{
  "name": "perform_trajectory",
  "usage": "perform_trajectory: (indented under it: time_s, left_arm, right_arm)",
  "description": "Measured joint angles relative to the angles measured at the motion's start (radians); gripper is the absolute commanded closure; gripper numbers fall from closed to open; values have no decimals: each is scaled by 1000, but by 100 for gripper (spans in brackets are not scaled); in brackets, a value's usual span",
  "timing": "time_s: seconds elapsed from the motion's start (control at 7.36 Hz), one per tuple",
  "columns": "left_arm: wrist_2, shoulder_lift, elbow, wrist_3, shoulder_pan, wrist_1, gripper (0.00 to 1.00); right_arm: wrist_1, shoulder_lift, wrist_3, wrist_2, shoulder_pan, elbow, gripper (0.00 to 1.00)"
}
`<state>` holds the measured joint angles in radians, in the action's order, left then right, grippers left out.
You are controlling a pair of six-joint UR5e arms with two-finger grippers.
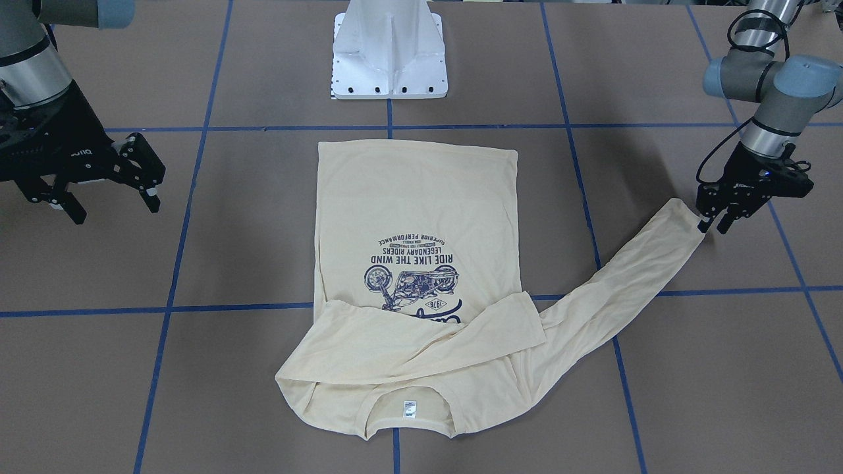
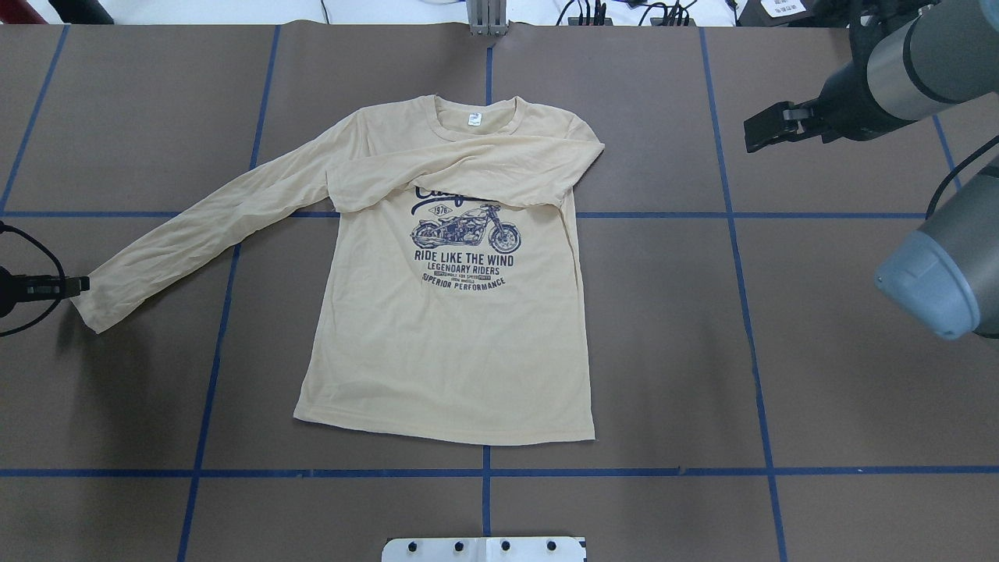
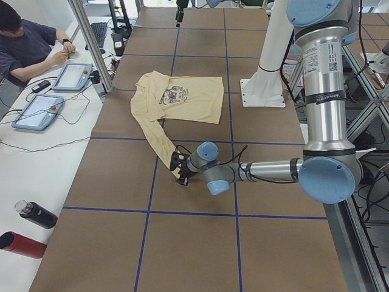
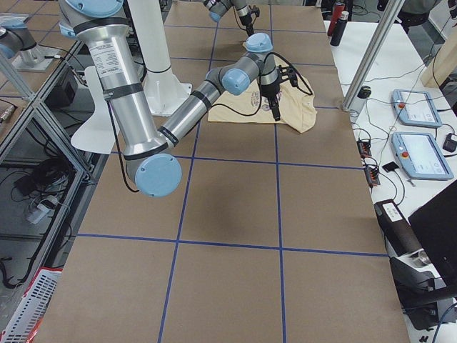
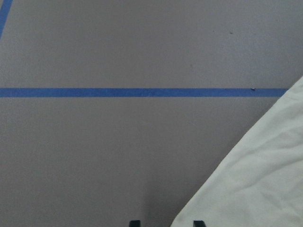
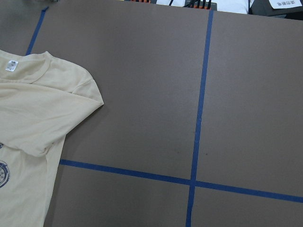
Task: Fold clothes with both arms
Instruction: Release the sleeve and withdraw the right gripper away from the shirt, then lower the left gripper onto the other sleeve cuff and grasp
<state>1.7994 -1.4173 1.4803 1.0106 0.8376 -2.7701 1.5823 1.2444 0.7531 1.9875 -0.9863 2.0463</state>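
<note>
"Cream-yellow long-sleeved T-shirt (image 2: 445, 343), print side up. Where exactly?" the desk asks.

"Flat on the brown table (image 2: 819, 390), among the blue tape lines (image 2: 624, 471), hem toward my white pedestal (image 1: 390, 52). One sleeve (image 2: 468, 168) lies folded across the chest, covering the top of the motorcycle print (image 2: 466, 234). The other sleeve (image 2: 203, 234) stretches out to my left."

"Your grippers?"

"My left gripper (image 1: 714, 226) sits low at that sleeve's cuff (image 2: 90, 308). Its fingers are narrowly parted, the cuff's edge is beside one fingertip, and nothing is clamped. My right gripper (image 1: 117, 212) hangs spread wide above bare table, apart from the shirt."

"Any containers?"

"A red bottle (image 3: 15, 244) and a black bottle (image 3: 37, 214) stand on the white bench (image 3: 36, 170) beside the table. I cannot tell what is in them."
</note>
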Motion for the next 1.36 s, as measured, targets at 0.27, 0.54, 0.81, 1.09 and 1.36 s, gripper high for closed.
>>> perform_trajectory:
  time_s: [0.27,0.54,0.81,1.09,1.36]
  left_arm:
    - [0,0,0,0,-13,-6,60]
    - [0,2,0,-1,-20,-10,66]
    - [-2,5,0,-3,-22,-11,86]
    - [-3,6,0,-5,-23,-10,100]
    - [0,6,7,-9,-22,-11,100]
  right_arm:
    - [1,1,0,-2,0,0,0]
    - [1,0,0,-4,0,0,0]
    - [1,0,0,-4,0,0,0]
    - [1,0,0,-3,0,1,0]
    - [1,0,1,-3,0,0,0]
